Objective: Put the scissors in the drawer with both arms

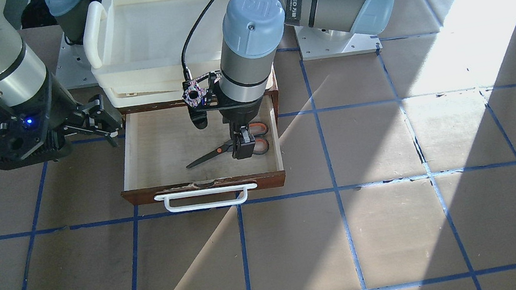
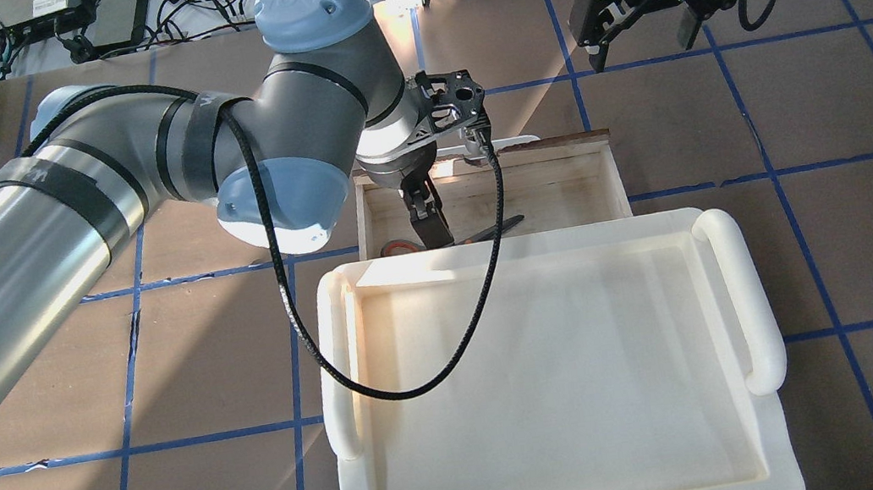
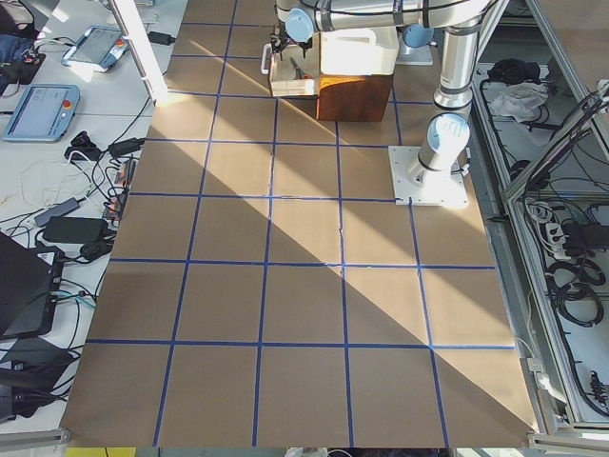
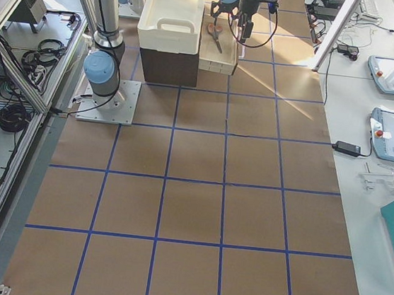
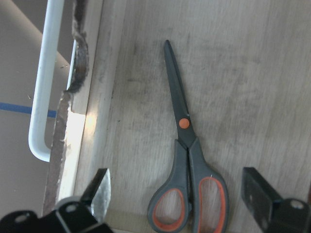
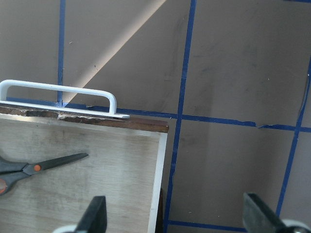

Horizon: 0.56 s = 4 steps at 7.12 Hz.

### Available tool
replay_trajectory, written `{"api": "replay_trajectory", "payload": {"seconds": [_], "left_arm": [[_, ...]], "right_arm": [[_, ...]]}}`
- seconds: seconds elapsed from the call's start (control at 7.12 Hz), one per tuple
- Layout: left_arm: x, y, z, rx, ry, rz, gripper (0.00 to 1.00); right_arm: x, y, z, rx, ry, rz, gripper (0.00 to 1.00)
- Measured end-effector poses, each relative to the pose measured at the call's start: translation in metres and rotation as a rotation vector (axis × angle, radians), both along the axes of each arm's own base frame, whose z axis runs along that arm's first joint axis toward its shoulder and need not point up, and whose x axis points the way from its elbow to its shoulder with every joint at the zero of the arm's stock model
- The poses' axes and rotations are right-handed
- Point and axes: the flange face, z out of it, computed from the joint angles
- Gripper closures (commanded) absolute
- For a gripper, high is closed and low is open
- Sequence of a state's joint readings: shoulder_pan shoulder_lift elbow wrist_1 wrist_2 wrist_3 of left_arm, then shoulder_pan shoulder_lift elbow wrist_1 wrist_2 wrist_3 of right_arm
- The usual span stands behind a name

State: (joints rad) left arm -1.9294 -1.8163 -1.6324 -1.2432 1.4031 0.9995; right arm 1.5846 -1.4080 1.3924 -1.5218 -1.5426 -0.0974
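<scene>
The scissors (image 1: 218, 152) lie flat on the pale floor of the open drawer (image 1: 203, 188), blades roughly parallel to its white bar handle (image 1: 204, 199). My left gripper (image 1: 243, 149) hangs just above the orange-and-grey loop handles. In the left wrist view its fingers (image 5: 102, 187) stand wide apart on either side of the scissors (image 5: 183, 123), so it is open and holds nothing. My right gripper (image 1: 106, 124) is open and empty beside the drawer's side wall. In the right wrist view it sits by the drawer's front corner (image 6: 163, 141). The scissors (image 2: 490, 231) are partly hidden behind the tray in the overhead view.
A cream plastic tray (image 2: 738, 296) sits on top of the brown cabinet (image 4: 167, 66) that the drawer slides out of. The left arm's black cable (image 2: 422, 384) loops over the tray. The table is brown with blue tape lines (image 1: 243, 254).
</scene>
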Motion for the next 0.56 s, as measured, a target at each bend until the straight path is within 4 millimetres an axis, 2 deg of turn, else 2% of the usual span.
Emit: {"api": "replay_trajectory", "payload": {"seconds": [0.28, 0.56], "left_arm": [[-0.001, 0.007, 0.022, 0.022, -0.006, 0.21, 0.0], [0.013, -0.002, 0.052, 0.022, 0.006, 0.512, 0.0]], "right_arm": [[0.0, 0.0, -0.001, 0.0, 0.005, 0.0, 0.0], [-0.001, -0.001, -0.001, -0.001, 0.005, -0.001, 0.0]]}}
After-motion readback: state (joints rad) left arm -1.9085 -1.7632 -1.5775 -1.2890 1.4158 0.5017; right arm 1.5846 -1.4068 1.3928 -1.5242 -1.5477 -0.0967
